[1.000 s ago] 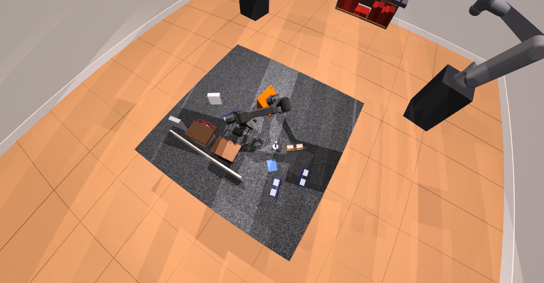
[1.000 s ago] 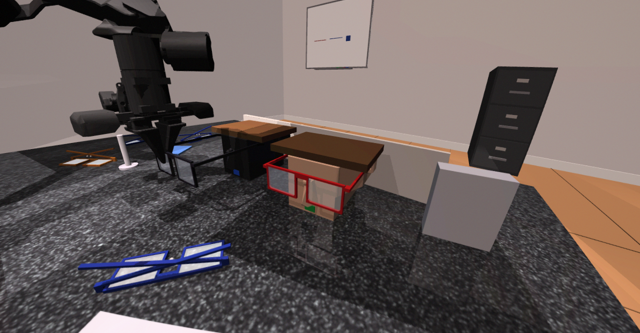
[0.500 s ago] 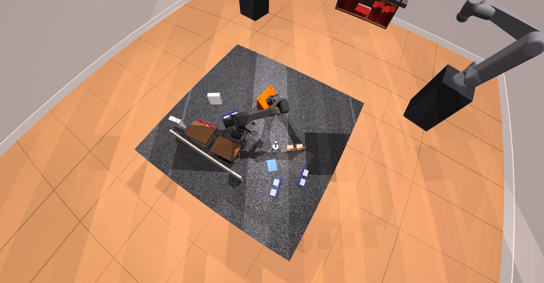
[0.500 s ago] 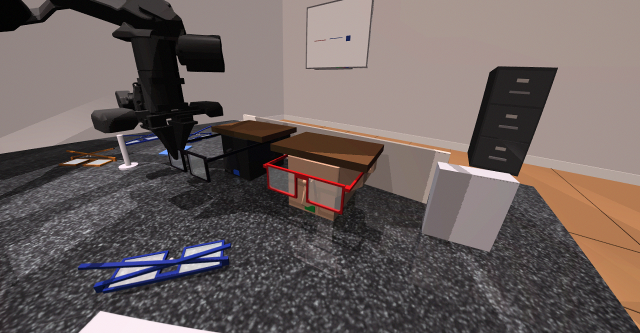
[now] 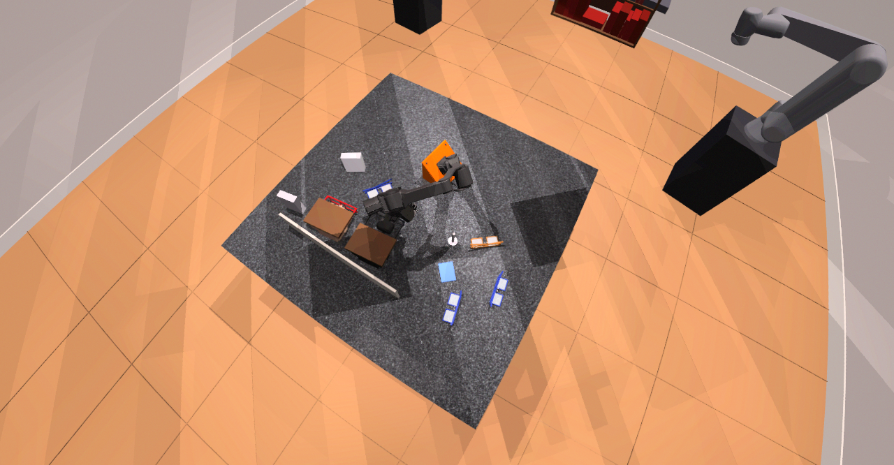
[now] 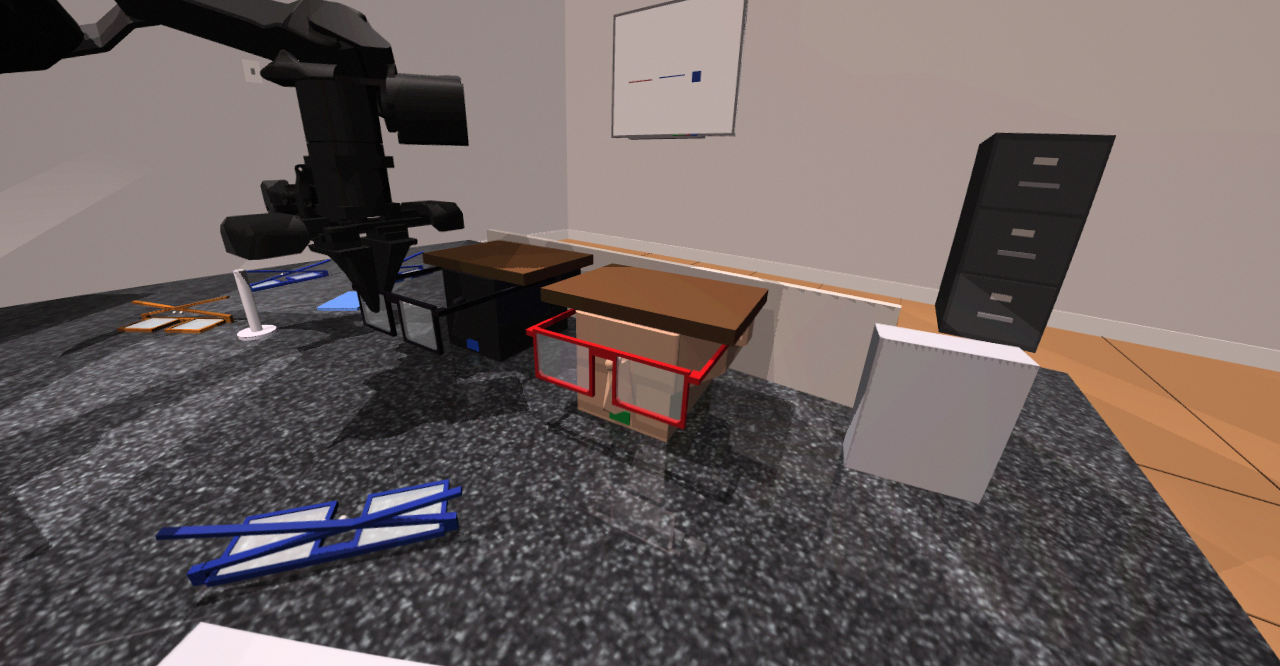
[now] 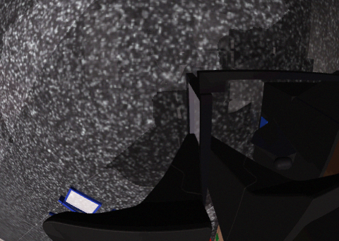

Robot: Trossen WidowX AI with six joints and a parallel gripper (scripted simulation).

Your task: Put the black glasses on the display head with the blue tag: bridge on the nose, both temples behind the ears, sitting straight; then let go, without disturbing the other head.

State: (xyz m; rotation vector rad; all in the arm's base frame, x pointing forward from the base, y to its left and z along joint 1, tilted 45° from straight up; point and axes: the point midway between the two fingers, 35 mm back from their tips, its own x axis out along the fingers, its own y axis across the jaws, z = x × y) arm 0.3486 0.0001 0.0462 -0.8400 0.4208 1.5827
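Top view: the black parallel-jaw gripper [image 5: 388, 219] [image 6: 374, 302] [image 7: 196, 140] hung beside the brown-topped black display head [image 5: 373, 244] [image 6: 487, 317] [image 7: 300, 103]. The arm masked the grip. The neighbour, a brown-topped beige head [image 5: 331, 217] [image 6: 635, 335] [image 7: 220, 234] wearing red-framed glasses [image 5: 340, 203] [image 6: 648, 361] [image 7: 210, 239], stood close; a sideways swing risked knocking it.

Exterior view: the claw was closed narrowly on the black-framed glasses [image 6: 441, 329] [image 7: 205, 121], held upright in front of the black head, a temple reaching towards its side. Judged risks: a low or yawed approach could have jammed a temple tip against the face or brown top; an off-centre bridge could have missed the nose; early release could have dropped or tilted the frame. Tags: plain blue [image 6: 472, 345] [image 7: 263, 121] on the black head, green [image 6: 619, 417] [image 7: 217, 237] on the beige. The whiteboard [image 6: 680, 44] bore coloured strokes and a blue square; no brand or words legible.

Wrist view: the fingers pinched the frame; the far temple's clearance could not be told. No lettering was readable
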